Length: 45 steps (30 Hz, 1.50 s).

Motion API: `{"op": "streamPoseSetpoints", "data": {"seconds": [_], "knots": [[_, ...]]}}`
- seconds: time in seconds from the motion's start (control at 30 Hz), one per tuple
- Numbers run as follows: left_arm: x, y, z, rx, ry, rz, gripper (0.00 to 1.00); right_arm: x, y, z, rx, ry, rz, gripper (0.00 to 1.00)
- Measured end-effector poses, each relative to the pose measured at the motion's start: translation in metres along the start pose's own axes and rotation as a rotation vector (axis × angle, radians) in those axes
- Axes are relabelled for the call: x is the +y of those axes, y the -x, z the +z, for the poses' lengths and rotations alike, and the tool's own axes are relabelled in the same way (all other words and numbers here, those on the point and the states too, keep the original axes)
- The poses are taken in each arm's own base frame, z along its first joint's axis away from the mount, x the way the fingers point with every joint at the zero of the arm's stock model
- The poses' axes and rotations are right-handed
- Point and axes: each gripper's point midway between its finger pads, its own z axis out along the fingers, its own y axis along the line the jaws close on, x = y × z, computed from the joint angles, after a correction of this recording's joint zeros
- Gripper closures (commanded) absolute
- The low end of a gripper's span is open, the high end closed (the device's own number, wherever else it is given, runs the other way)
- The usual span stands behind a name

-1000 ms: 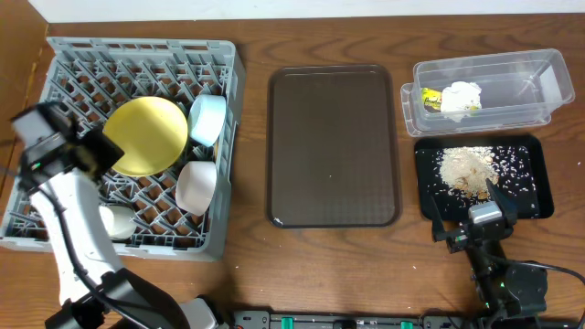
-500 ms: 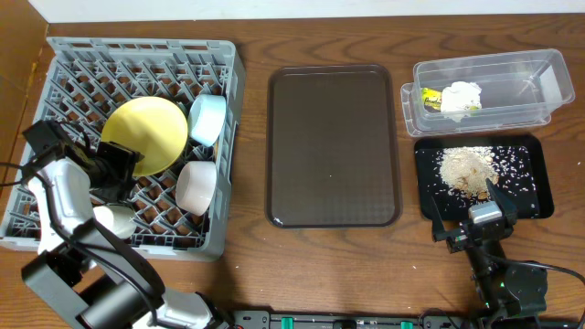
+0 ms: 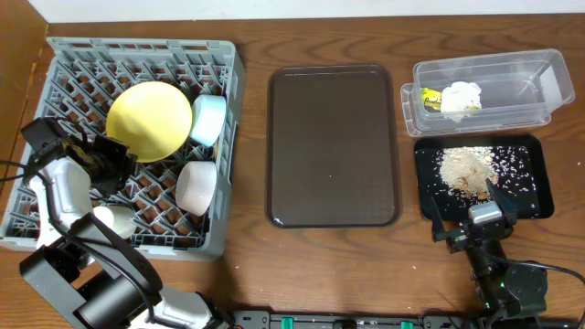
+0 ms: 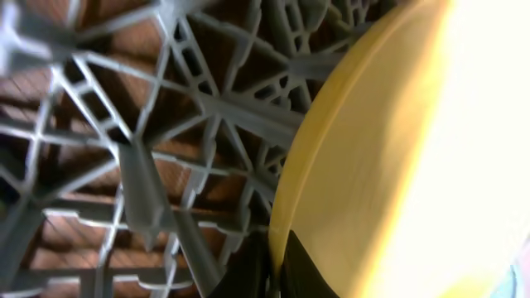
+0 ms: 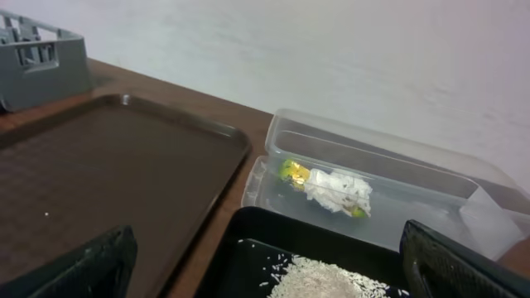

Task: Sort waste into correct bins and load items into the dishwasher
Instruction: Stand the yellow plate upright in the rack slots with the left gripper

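Pale yellow plate (image 3: 149, 119) stands tilted among the pegs of the grey dish rack (image 3: 55, 55) at the left end of the counter (image 3: 247, 274), its lower rim clenched in my left pincer (image 3: 116, 155). A light blue bowl (image 3: 208, 119) sits just beside the plate on its right, and a pinkish-white bowl (image 3: 196, 185) lies nearer the front edge. My right pincer (image 5: 269, 269) hangs released over the black tray (image 3: 539, 206), toward the right front corner.
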Motion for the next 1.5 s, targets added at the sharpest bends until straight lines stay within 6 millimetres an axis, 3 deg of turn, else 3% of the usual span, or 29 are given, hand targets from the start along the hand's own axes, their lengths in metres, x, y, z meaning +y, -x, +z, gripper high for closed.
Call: {"op": "streamPoseSetpoints", "data": {"seconds": [0.13,0.37,0.47,0.7,1.07,1.37,1.5], "knots": [[0.003,0.010,-0.010,-0.073,0.045,0.075,0.93,0.000,0.000,0.000,0.000,0.000,0.000,0.01],[-0.010,0.047,-0.070,-0.355,0.110,0.246,0.93,0.000,0.000,0.000,0.000,0.000,0.000,0.01],[-0.009,0.056,-0.082,-0.417,0.155,0.307,0.92,0.000,0.000,0.000,0.000,0.000,0.000,0.01],[-0.008,0.065,-0.086,-0.475,0.296,0.486,0.92,0.000,0.000,0.000,0.000,0.000,0.000,0.01],[-0.059,0.062,-0.087,-0.599,0.454,0.837,0.93,0.000,0.000,0.000,0.000,0.000,0.000,0.01],[-0.073,0.051,-0.088,-0.615,0.588,0.995,0.92,0.000,0.000,0.000,0.000,0.000,0.000,0.01],[-0.090,0.036,-0.082,-0.606,0.602,1.092,0.93,0.000,0.000,0.000,0.000,0.000,0.000,0.01]]}}
